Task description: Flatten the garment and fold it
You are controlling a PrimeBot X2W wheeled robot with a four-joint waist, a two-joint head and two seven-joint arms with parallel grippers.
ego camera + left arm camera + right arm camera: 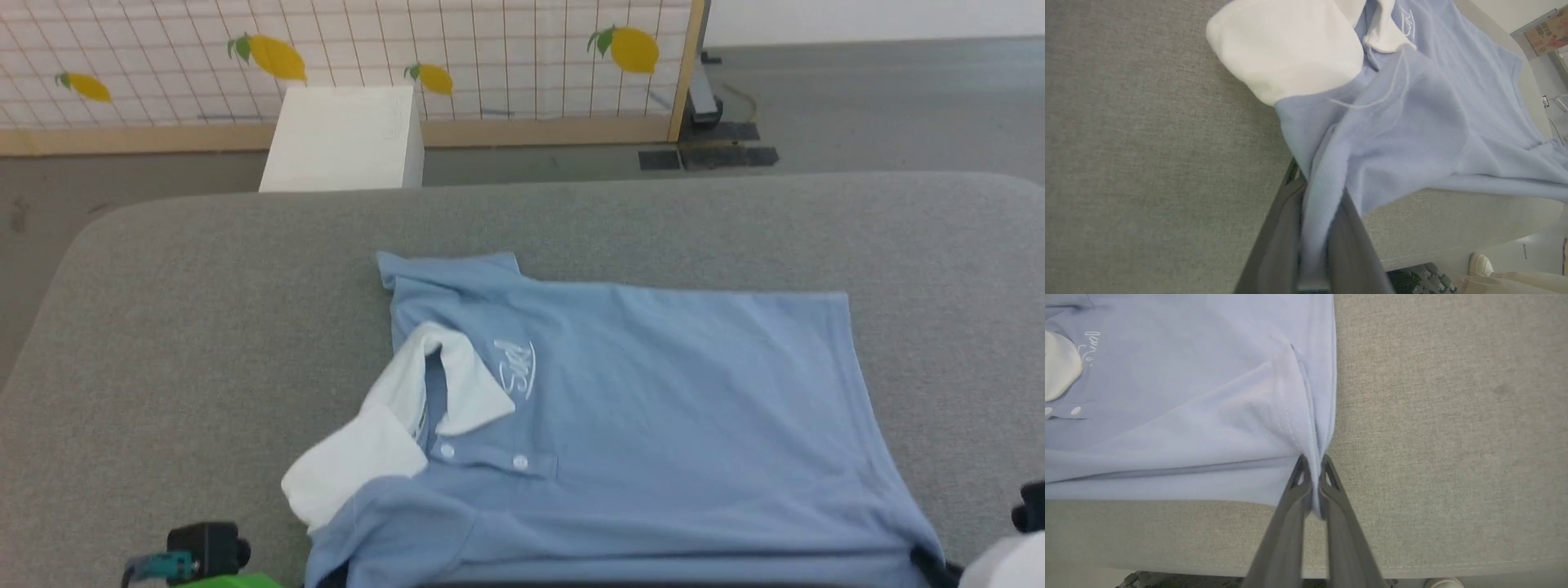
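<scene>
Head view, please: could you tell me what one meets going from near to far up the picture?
light blue polo shirt → bare far strip of the grey padded table → white box → lemon-print grid panel

The table (204, 327) is padded in grey woven fabric, and its far corners are rounded. A light blue, white-collared polo shirt (653, 408) lies directly on it, front up. The neck is toward the left, the hem toward the right, and one short sleeve lies flat on the far side.
</scene>
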